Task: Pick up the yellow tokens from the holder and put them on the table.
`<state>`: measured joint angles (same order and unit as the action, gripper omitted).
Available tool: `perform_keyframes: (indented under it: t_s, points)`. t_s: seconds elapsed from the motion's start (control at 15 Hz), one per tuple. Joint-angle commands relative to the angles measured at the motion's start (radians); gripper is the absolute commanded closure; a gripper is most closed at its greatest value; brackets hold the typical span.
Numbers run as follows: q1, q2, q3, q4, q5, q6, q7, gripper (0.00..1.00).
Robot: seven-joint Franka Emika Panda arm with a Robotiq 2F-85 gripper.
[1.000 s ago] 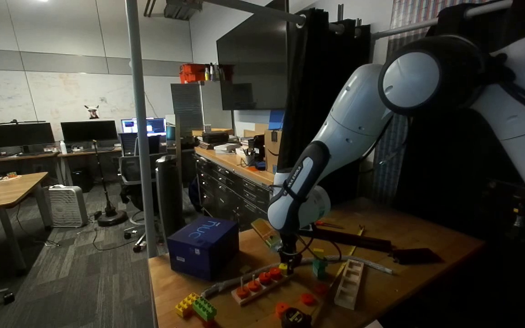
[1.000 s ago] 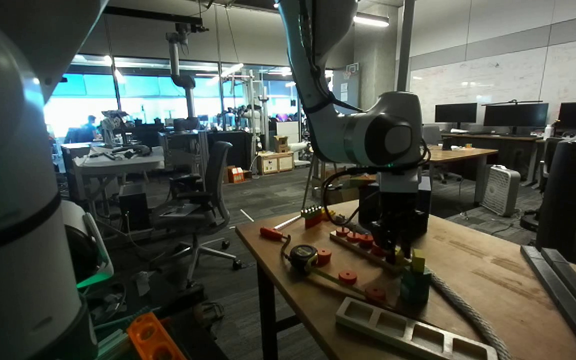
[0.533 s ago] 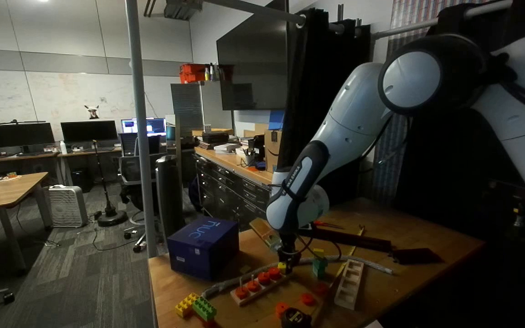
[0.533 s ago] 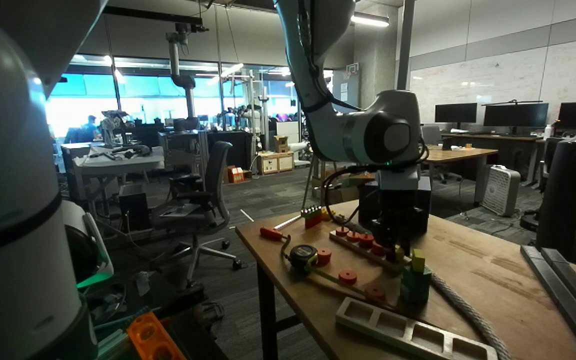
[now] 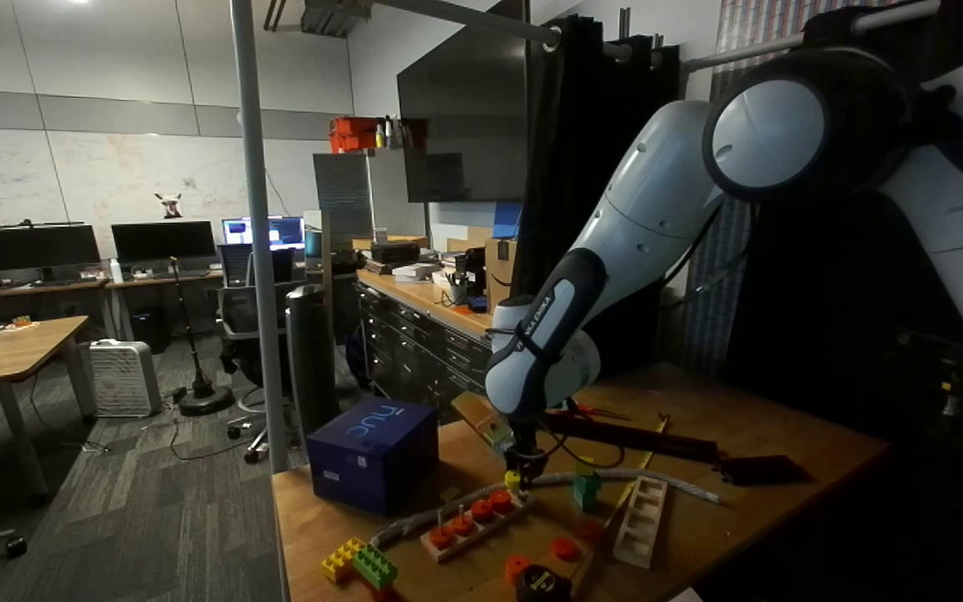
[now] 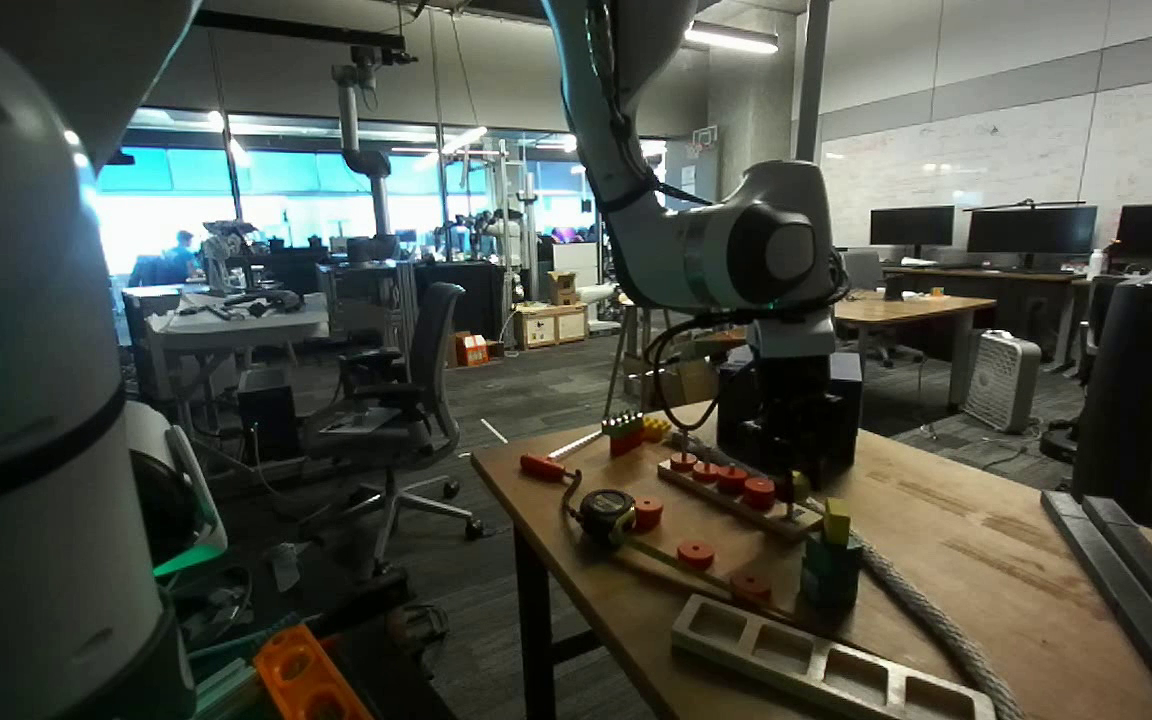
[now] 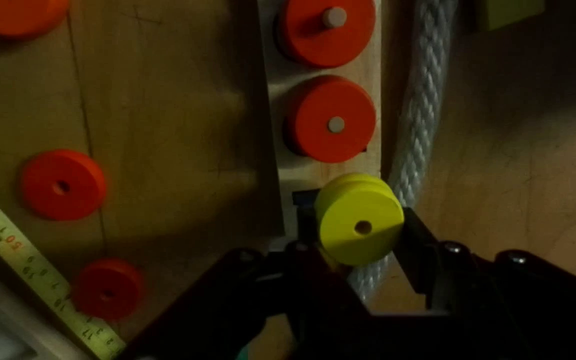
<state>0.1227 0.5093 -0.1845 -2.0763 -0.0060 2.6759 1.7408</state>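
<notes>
My gripper (image 7: 359, 225) is shut on a small stack of round yellow tokens (image 7: 360, 220), one finger on each side. The tokens' centre hole shows in the wrist view. In both exterior views the yellow tokens (image 5: 512, 480) (image 6: 799, 487) are held just above the end of the wooden peg holder (image 5: 481, 533) (image 6: 726, 500). A bare end peg (image 6: 791, 510) shows below them. Red tokens (image 7: 335, 120) sit on the holder's other pegs. The holder lies on the light-brown wooden table (image 5: 440, 577).
A green block with a yellow block (image 6: 836, 522) on top stands near the holder's end. A grey rope (image 7: 425, 95) runs alongside. Loose red tokens (image 6: 695, 553), a tape measure (image 6: 604, 515), a compartment tray (image 6: 816, 660) and a dark blue box (image 5: 373, 456) are around.
My gripper has risen with the yellow tokens, and the end peg of the holder now shows below them. The holder has shifted very slightly.
</notes>
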Motion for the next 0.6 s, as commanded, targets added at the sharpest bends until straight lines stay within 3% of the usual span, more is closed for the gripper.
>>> perform_keyframes:
  t_s: [0.0, 0.53]
  points:
    - [0.027, -0.053, -0.034, -0.033, -0.042, -0.012, 0.006, 0.82]
    - [0.006, -0.117, 0.053, -0.168, -0.046, 0.001, -0.169, 0.83]
